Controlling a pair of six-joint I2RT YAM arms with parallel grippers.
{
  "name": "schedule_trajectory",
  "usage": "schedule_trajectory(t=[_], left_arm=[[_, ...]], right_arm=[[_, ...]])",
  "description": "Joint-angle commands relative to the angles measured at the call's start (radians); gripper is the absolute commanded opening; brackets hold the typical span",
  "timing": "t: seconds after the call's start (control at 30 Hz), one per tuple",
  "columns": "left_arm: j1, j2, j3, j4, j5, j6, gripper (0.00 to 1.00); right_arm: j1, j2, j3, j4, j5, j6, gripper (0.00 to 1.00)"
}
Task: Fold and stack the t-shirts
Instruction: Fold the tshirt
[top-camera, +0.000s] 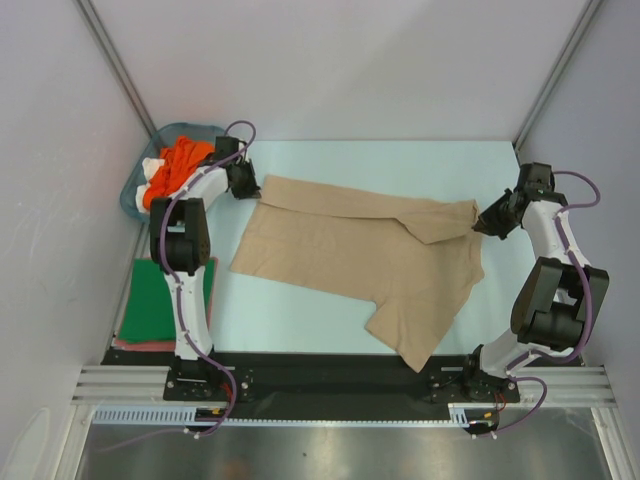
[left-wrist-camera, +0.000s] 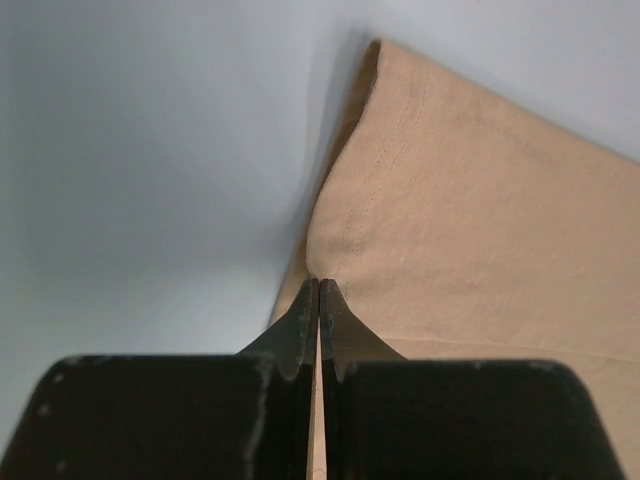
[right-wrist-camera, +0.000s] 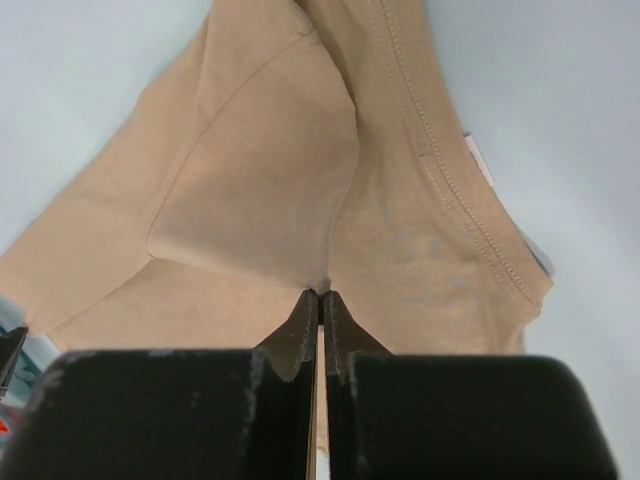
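The tan shirt (top-camera: 340, 250) is lying spread across the middle of the table (top-camera: 300, 312); the left gripper (top-camera: 244, 186) is pinching its far-left hem corner, the right gripper (top-camera: 482, 222) is clenching the cloth beside the collar (right-wrist-camera: 470, 230) at the far right; the left is holding its corner low, near the table, while the right is holding the cloth higher up; the folded green shirt (top-camera: 160, 295) is lying near left
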Motion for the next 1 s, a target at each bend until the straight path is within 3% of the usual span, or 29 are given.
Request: schedule_trajectory(t=[0.0,0.4,0.97], left_arm=[[0.006,0.012,0.044,-0.004,-0.016,0.007,0.0],[0.014,0.04,0.078,-0.032,-0.028,0.035,0.0],[0.014,0.045,0.092,-0.035,-0.023,0.033,0.02]], right_arm=[[-0.012,0.008,0.017,-0.027,-0.009,-0.022,0.0],[-0.014,0.004,-0.044,-0.041,-0.028,0.003,0.0],[0.009,-0.203,-0.403,0.163,-0.107,0.159,0.0]])
